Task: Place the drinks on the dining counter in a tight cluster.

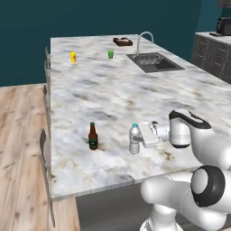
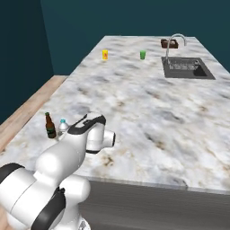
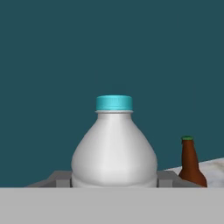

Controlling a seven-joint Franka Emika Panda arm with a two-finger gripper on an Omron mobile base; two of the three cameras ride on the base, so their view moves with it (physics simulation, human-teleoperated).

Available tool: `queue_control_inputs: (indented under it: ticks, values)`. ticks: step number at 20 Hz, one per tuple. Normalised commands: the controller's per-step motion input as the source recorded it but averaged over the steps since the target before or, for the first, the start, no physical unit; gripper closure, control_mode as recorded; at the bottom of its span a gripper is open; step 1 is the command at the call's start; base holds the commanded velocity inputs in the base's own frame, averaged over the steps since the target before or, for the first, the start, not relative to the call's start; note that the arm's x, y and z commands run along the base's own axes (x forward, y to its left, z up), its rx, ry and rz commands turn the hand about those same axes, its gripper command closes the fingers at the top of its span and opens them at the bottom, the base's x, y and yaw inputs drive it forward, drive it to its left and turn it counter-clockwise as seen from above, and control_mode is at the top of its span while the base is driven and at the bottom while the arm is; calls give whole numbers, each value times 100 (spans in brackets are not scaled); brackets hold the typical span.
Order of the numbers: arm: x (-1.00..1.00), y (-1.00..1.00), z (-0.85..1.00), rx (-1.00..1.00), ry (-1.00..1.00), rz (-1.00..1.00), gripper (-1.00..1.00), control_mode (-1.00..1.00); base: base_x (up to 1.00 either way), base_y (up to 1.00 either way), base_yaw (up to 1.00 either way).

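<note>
Water bottle (image 1: 134, 138) sits upright at lower centre of the left base view, on the dining counter (image 1: 117, 94) near its front edge. My gripper (image 1: 143, 135) is half-closed around its body from the side, one finger (image 3: 61, 178) showing on each flank in the hand view, so I judge it gripped and not just framed; whether its base rests on the marble I cannot tell. Side grip keeps it upright for setting down. Beer bottle (image 1: 93, 136) stands upright to its left in that view, near but apart, a gap of bare marble between them. That gap is what is left to close, I think: the bottle goes just beside the beer to make the cluster. Yellow cup (image 1: 73, 57) and green cup (image 1: 110, 54) are upper left and upper centre, well apart. Sink (image 1: 154, 62) with faucet (image 1: 143, 40) upper right.
</note>
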Motion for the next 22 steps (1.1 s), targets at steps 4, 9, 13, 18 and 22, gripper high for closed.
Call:
queue_control_inputs:
  ticks: [4,9,13,18,22]
  values:
    - [0,0,0,0,0,0,100,100,0,0,0]
    - [0,0,0,0,0,0,100,100,23,0,0]
    - [48,-1,-12,0,0,2,100,-100,0,0,0]
    - [59,0,-11,2,1,20,100,-100,0,0,0]
    - [58,11,-6,1,0,16,100,-100,0,0,0]
